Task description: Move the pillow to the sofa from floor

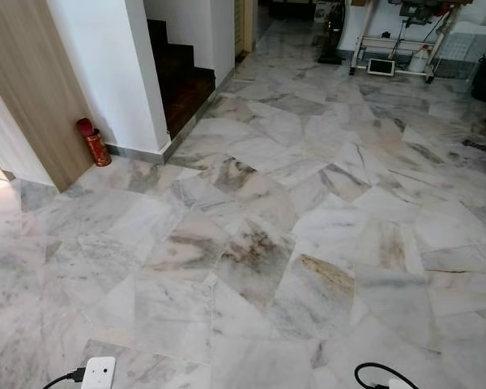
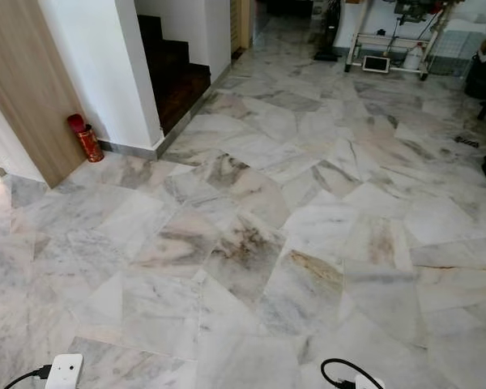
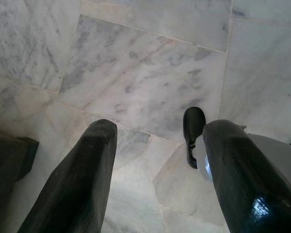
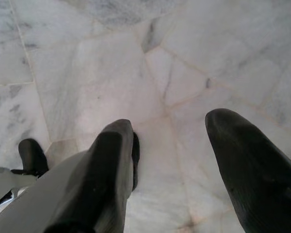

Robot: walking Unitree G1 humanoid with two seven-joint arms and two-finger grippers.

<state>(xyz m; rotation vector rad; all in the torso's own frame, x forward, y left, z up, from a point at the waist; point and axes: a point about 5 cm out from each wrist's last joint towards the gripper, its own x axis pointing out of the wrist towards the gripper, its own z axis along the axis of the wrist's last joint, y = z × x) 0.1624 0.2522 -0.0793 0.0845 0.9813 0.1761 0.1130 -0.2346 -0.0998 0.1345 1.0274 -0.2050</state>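
Near edge first: in the left wrist view the left gripper (image 3: 157, 160) hangs over bare marble floor (image 3: 136, 73), fingers spread wide, nothing between them. The robot's black foot (image 3: 194, 128) shows on the tile below it. The right gripper (image 4: 184, 165) is the same: fingers apart, empty, pointing down at floor, with the other foot (image 4: 31, 155) at the lower left of that frame.

Bottom edge of the left eye view: a white box (image 1: 99, 373) with a black cable at lower left, and a looped black cable (image 1: 381, 374) at lower right. These look like parts of the robot's own rig, cannot tell for sure.

Mid frame is open marble tile with grey and brown veining.

Left side, further out: a wood panel (image 1: 28, 89), a white wall (image 1: 105, 65) and a red canister (image 1: 95, 144) standing at its foot. Behind that wall, dark stairs (image 1: 182, 77) go up.

Top right, far: a white wheeled rack (image 1: 397, 44) with clutter on it, and dark items at the right edge, too cropped to name.

Pillow and sofa: no pillow or sofa can be made out on the floor ahead. So direction from either gripper, long axis and nearer arm cannot be told. Judgement: the step in hand is searching, standing still and looking for the pillow before any reach.
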